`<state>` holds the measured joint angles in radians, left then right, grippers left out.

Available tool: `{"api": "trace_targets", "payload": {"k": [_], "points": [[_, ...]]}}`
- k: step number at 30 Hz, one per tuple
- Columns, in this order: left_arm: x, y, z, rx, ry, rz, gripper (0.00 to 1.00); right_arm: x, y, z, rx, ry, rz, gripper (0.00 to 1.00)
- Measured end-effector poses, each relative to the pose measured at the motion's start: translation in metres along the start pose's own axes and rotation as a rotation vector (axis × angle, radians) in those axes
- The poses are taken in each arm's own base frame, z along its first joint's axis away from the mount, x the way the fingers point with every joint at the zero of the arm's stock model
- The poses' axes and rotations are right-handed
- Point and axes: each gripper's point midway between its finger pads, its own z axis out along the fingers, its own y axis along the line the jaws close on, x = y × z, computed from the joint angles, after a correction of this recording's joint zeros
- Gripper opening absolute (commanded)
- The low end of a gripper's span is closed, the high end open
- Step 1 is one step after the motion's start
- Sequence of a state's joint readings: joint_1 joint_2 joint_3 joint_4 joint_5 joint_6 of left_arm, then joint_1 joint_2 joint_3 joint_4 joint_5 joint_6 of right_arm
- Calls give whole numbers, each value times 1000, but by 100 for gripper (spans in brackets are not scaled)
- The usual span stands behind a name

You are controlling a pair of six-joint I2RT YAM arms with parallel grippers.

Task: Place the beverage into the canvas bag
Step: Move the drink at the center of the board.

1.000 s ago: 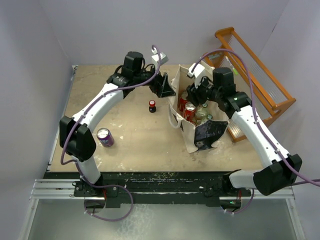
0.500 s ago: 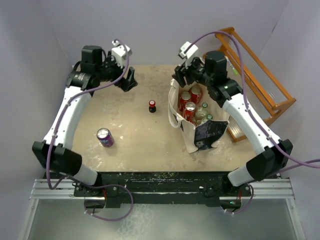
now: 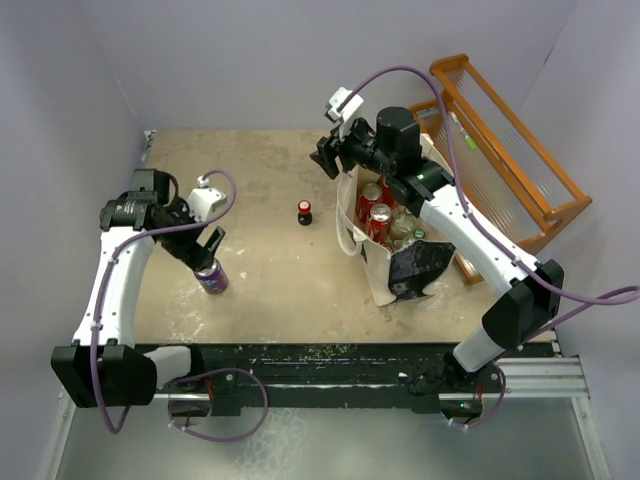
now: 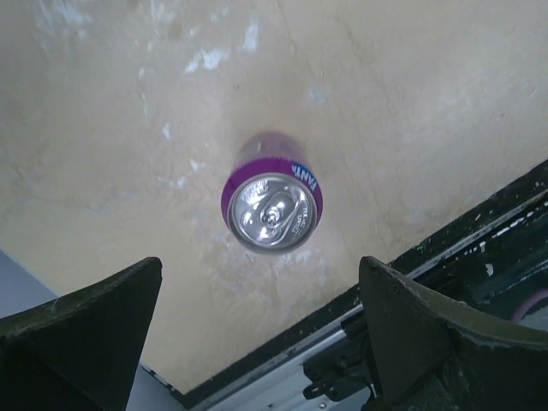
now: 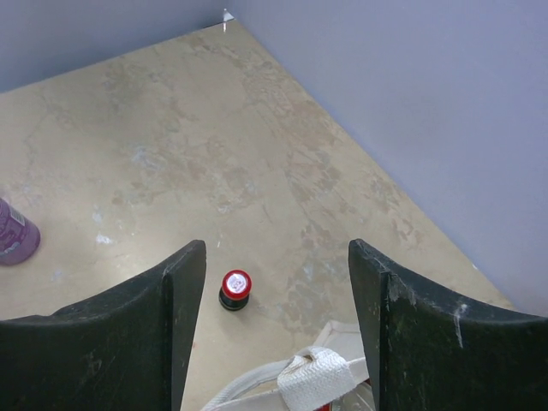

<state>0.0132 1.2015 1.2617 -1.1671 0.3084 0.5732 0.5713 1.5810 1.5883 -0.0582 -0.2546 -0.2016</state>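
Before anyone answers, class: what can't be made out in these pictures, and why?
Bottom of the canvas bag: top view, hidden by the cans on top.
Same bag: right wrist view, cut off by the bottom edge.
Label of the small bottle: too small, both views.

Purple can, partial "Fanta" lettering

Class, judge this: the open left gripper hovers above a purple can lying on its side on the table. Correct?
No: the purple can stands upright on the table, per the left wrist view; the open left gripper does hover above it.
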Motion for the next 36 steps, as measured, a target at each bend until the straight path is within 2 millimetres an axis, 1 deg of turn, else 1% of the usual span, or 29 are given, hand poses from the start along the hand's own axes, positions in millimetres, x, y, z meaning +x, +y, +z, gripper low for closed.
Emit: {"api": "trace_targets", "payload": {"k": [2, 4, 8, 9, 12, 15, 19, 20, 23, 26, 29, 33, 34, 36], "points": [[22, 2, 7, 15, 61, -23, 99, -1, 1, 0, 0, -2, 2, 70], [33, 1, 14, 38, 100, -28, 99, -2, 2, 1, -2, -6, 3, 70], [42, 1, 31, 88, 149, -24, 100, -2, 2, 1, 0, -7, 6, 71], [44, 2, 36, 99, 159, -22, 98, -2, 2, 1, 0, -7, 6, 71], [50, 3, 52, 137, 191, -22, 90, -3, 1, -1, 3, -8, 5, 71], [57, 1, 64, 169, 215, -23, 80, -5, 1, -4, 10, -14, 3, 72], [61, -1, 75, 203, 226, -28, 62, -8, -1, -10, 25, -19, 1, 72], [62, -2, 76, 212, 227, -29, 56, -9, -1, -12, 29, -20, 0, 72], [59, -6, 77, 220, 222, -21, 47, -10, -1, -16, 32, -24, -1, 73], [47, -18, 82, 237, 209, 36, 43, -9, 0, -19, 34, -25, -1, 73], [28, -46, 92, 276, 187, 160, 41, -8, 0, -20, 35, -21, -1, 73], [0, -93, 99, 375, 149, 288, 38, -7, -2, -20, 46, -18, -14, 73], [-9, -101, 101, 397, 144, 302, 38, -7, -4, -21, 52, -16, -19, 73], [-28, -108, 107, 415, 130, 333, 38, -8, -5, -23, 59, -18, -29, 73]]}}
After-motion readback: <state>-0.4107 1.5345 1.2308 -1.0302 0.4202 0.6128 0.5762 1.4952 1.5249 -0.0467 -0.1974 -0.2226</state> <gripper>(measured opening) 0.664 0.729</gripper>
